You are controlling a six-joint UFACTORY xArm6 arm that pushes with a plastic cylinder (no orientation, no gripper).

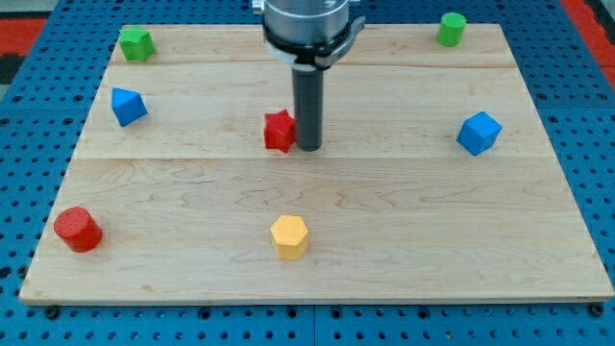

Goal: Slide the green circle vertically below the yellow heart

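Observation:
The green circle (451, 29) stands near the board's top right corner. No yellow heart shows; the only yellow block in view is a hexagon (289, 236) at the bottom middle. My tip (309, 146) is near the board's middle, just to the right of a red block (279, 131), touching it or nearly so. The tip is far to the left of and below the green circle.
A green block (136, 43) sits at the top left. A blue block (128, 106) is at the left, a blue cube (479, 133) at the right, a red cylinder (77, 230) at the bottom left. The wooden board (384, 250) lies on a blue pegboard.

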